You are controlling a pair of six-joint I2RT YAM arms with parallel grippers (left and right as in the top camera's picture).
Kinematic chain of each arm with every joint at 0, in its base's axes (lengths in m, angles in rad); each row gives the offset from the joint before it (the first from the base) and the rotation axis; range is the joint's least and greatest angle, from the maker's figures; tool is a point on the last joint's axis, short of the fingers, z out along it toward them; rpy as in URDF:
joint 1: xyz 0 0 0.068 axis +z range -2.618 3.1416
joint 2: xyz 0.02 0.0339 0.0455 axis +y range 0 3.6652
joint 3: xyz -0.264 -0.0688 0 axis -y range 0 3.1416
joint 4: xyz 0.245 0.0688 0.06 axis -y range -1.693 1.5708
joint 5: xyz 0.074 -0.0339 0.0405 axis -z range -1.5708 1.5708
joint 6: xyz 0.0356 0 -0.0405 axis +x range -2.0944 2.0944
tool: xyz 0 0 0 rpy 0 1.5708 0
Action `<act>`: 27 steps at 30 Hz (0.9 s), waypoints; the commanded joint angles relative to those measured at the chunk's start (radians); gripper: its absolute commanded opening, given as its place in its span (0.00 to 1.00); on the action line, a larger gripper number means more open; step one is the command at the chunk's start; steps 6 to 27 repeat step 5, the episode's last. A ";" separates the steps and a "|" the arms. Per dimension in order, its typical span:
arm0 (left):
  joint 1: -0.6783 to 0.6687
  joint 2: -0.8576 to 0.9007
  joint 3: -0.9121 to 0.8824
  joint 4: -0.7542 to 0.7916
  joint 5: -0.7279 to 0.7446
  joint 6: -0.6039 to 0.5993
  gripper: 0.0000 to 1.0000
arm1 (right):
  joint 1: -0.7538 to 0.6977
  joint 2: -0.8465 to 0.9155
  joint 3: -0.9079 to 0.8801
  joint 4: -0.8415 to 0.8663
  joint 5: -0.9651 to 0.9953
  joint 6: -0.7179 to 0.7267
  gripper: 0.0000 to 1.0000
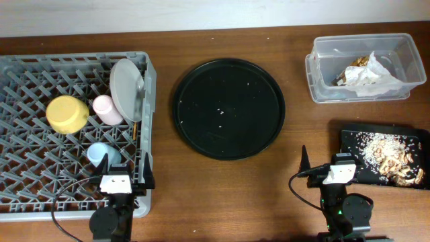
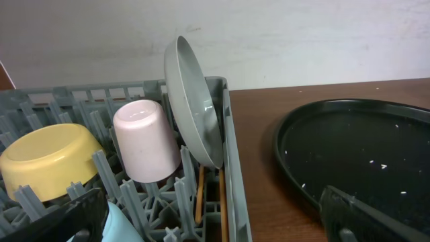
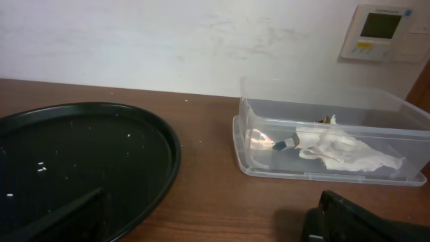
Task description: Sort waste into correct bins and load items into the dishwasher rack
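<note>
Here, pegged grey plastic rack [image 1: 27, 67], round plate [image 1: 125, 89], crumpled napkins [image 1: 376, 75]

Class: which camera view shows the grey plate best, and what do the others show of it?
Left wrist: the plate stands on edge in the rack beside the pink cup, close and large. Overhead shows the plate smaller, from above, leaning at the rack's right side. Right wrist does not show it.
</note>
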 commanded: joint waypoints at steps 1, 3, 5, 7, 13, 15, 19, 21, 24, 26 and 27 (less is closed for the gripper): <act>-0.004 -0.011 -0.006 -0.001 -0.003 0.016 1.00 | -0.006 -0.007 -0.013 0.002 0.012 0.004 0.98; -0.004 -0.011 -0.006 -0.001 -0.003 0.016 1.00 | -0.006 -0.007 -0.013 0.002 0.012 0.004 0.98; -0.004 -0.011 -0.006 -0.001 -0.003 0.016 1.00 | -0.006 -0.007 -0.013 0.002 0.012 0.004 0.98; -0.004 -0.011 -0.006 -0.001 -0.003 0.016 1.00 | -0.006 -0.007 -0.013 0.002 0.012 0.004 0.98; -0.004 -0.011 -0.006 -0.001 -0.003 0.016 1.00 | -0.006 -0.007 -0.013 0.002 0.012 0.004 0.98; -0.004 -0.011 -0.006 -0.001 -0.003 0.016 1.00 | -0.006 -0.007 -0.013 0.002 0.012 0.004 0.98; -0.004 -0.011 -0.006 -0.001 -0.003 0.016 1.00 | -0.006 -0.007 -0.013 0.002 0.012 0.004 0.98; -0.004 -0.011 -0.006 -0.001 -0.003 0.016 1.00 | -0.006 -0.007 -0.013 0.002 0.012 0.004 0.98; -0.004 -0.011 -0.006 -0.001 -0.003 0.016 1.00 | -0.006 -0.007 -0.013 0.002 0.012 0.004 0.98; -0.004 -0.011 -0.006 -0.001 -0.003 0.016 1.00 | -0.006 -0.007 -0.013 0.002 0.012 0.004 0.98; -0.004 -0.011 -0.006 -0.001 -0.003 0.016 1.00 | -0.006 -0.007 -0.013 0.002 0.012 0.004 0.98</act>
